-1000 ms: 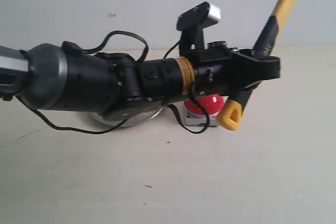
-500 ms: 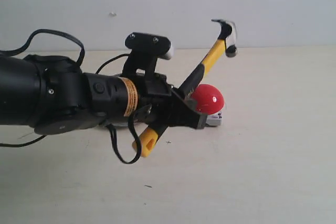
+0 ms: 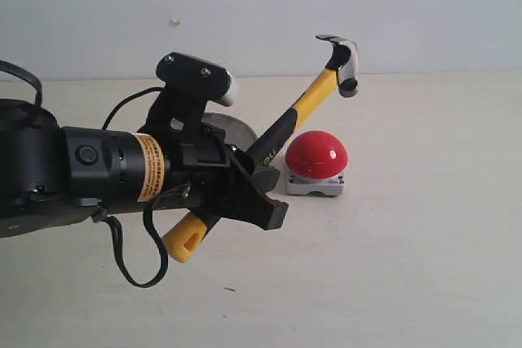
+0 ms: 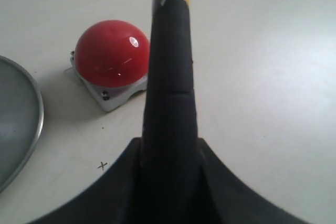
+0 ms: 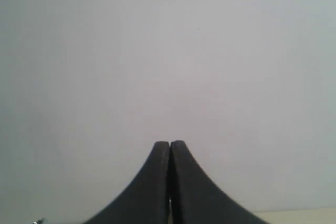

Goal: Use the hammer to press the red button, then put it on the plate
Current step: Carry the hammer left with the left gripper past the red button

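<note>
My left gripper (image 3: 254,189) is shut on the hammer (image 3: 281,132), around the black part of its handle. The hammer tilts up to the right; its dark steel head (image 3: 341,61) hangs above and slightly behind the red button (image 3: 316,155), apart from it, and its yellow looped end (image 3: 186,240) sticks out below the gripper. In the left wrist view the hammer handle (image 4: 169,87) runs up between the jaws of the left gripper (image 4: 170,153), with the red button (image 4: 111,52) beside it. The plate (image 3: 231,130) is mostly hidden behind the arm; its rim (image 4: 32,124) shows in the left wrist view. My right gripper (image 5: 169,148) is shut on nothing, facing a blank wall.
The beige table (image 3: 408,266) stretches around the button, with a pale wall (image 3: 261,6) behind. The left arm's black body and cable (image 3: 122,250) fill the left of the exterior view. A small pen cross (image 4: 102,166) marks the table near the button.
My left arm has pulled back to the left and lower with the hammer. The hammer head has swung down from high right to just above the button. The button is uncovered.
</note>
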